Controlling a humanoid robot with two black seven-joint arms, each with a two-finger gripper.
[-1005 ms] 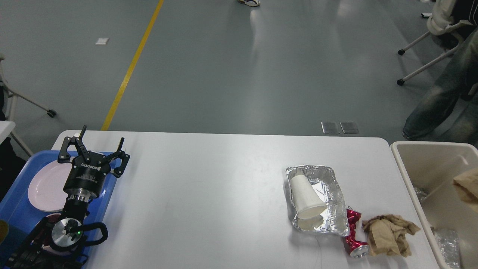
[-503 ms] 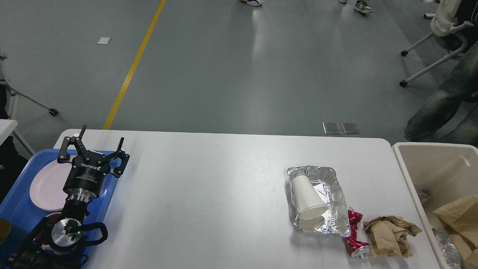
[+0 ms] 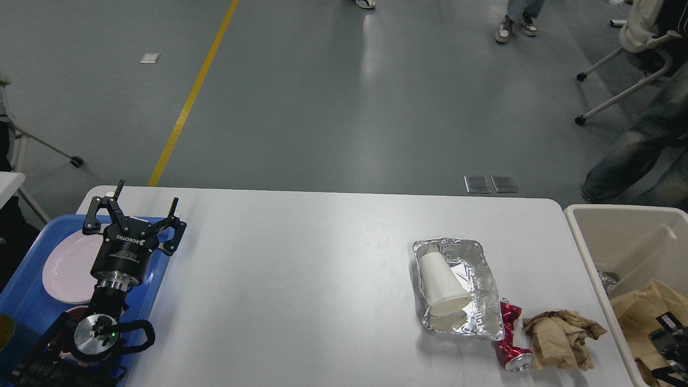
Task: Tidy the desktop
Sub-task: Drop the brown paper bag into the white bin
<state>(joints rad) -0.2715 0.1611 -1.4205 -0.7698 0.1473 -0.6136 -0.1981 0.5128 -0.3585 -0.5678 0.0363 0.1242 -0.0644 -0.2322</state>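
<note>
desktop (image 3: 301,279) spans the view; left gripper (image 3: 141,207) hovers spread wide over its left end, above blue tray (image 3: 27,301) | right gripper (image 3: 666,336) low in beige bin (image 3: 623,226), fingers unclear | foil tray (image 3: 484,285) holds 1 tipped cup (image 3: 443,285); grey floor (image 3: 344,91) beyond

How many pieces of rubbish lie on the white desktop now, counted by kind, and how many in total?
On the desktop:
Foil tray: 1
White paper cup, lying inside the foil tray: 1
Crushed red can: 1
Crumpled brown paper: 1
Total: 4
</note>
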